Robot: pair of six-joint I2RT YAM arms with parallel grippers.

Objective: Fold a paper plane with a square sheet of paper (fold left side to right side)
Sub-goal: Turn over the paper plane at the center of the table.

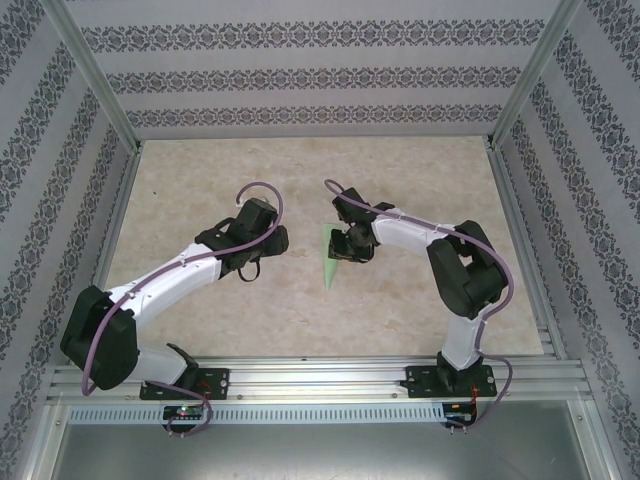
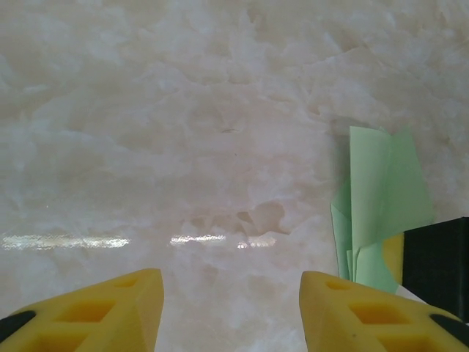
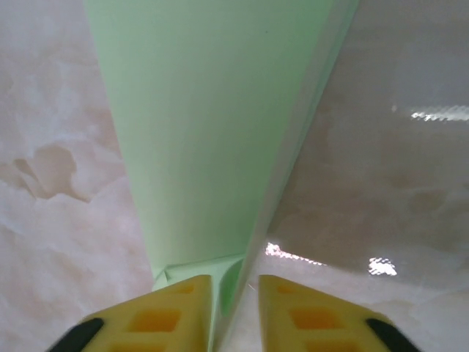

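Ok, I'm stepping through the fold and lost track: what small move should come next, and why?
Probably close the right gripper on the plane's edge. The left gripper's jaws stand open over bare table, while the right gripper's fingers are still apart around the plane's edge, so a hold looks needed.

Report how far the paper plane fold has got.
Done: the paper is already a narrow, layered green dart with a sharp tip. In hand: nothing yet; the right claw's partly open fingers straddle the paper's edge, while the left claw hangs open over the table beside it. Left: probably a final crease and letting go; I cannot tell whether the fold is complete.
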